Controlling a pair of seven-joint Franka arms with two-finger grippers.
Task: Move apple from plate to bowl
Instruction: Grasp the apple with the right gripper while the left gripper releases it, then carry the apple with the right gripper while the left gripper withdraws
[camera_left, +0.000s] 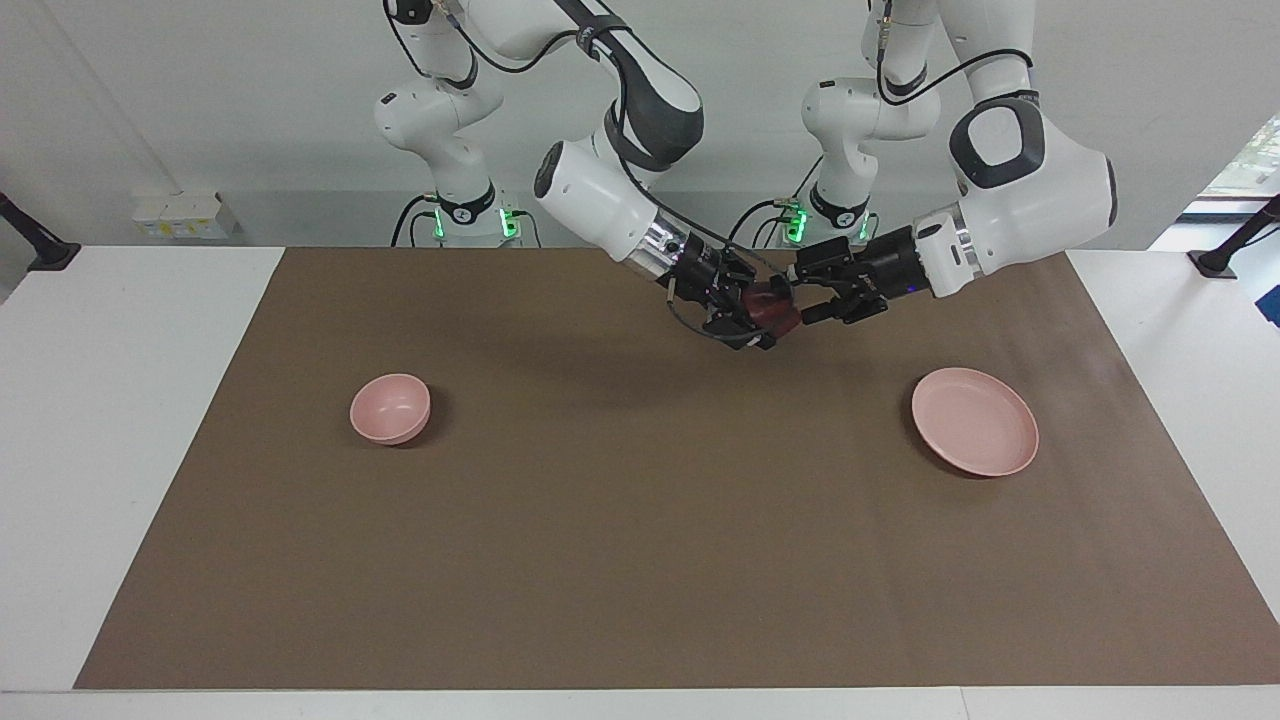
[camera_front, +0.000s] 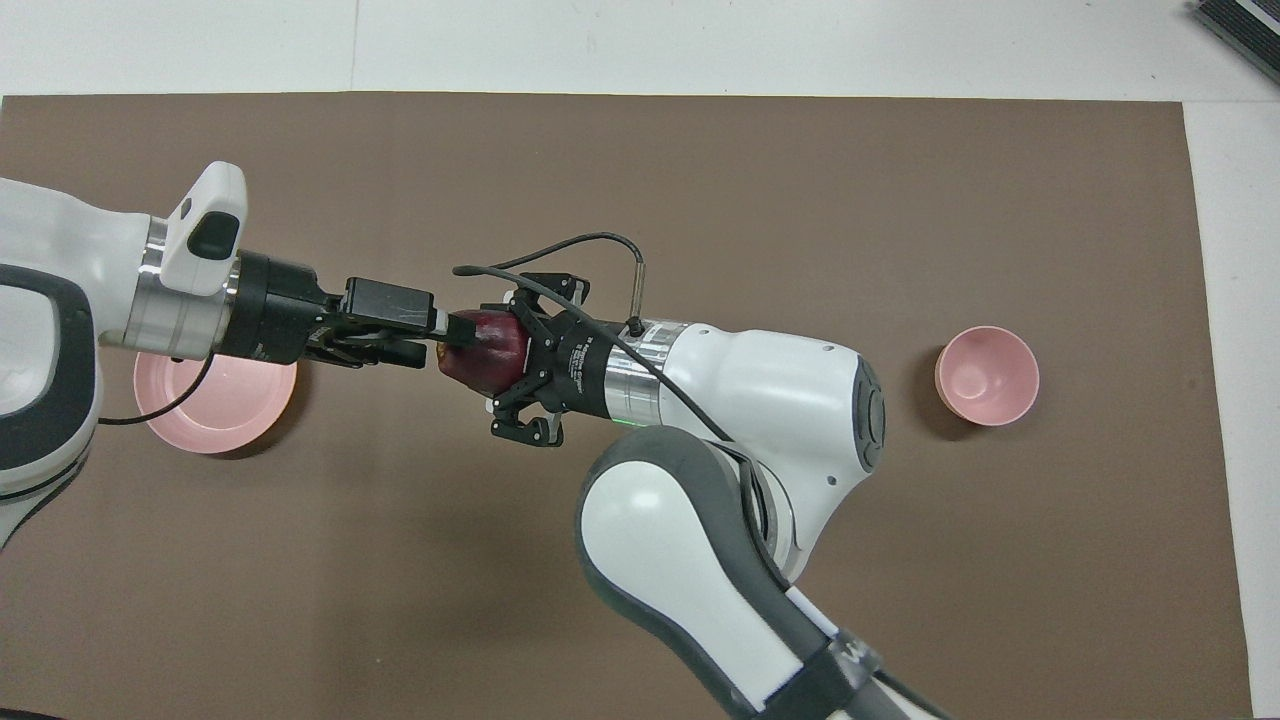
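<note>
The dark red apple (camera_left: 772, 305) (camera_front: 485, 355) hangs in the air over the mat's middle, between both grippers. My right gripper (camera_left: 757, 318) (camera_front: 500, 358) is shut on the apple. My left gripper (camera_left: 808, 295) (camera_front: 437, 340) faces it with its fingers spread, tips at the apple's side. The wide pink plate (camera_left: 975, 420) (camera_front: 230, 412) lies bare toward the left arm's end, partly under the left arm in the overhead view. The small deep pink bowl (camera_left: 390, 407) (camera_front: 987, 375) stands toward the right arm's end, with nothing in it.
A brown mat (camera_left: 620, 540) covers most of the white table. A white box sits behind the table's edge near the robots, toward the right arm's end.
</note>
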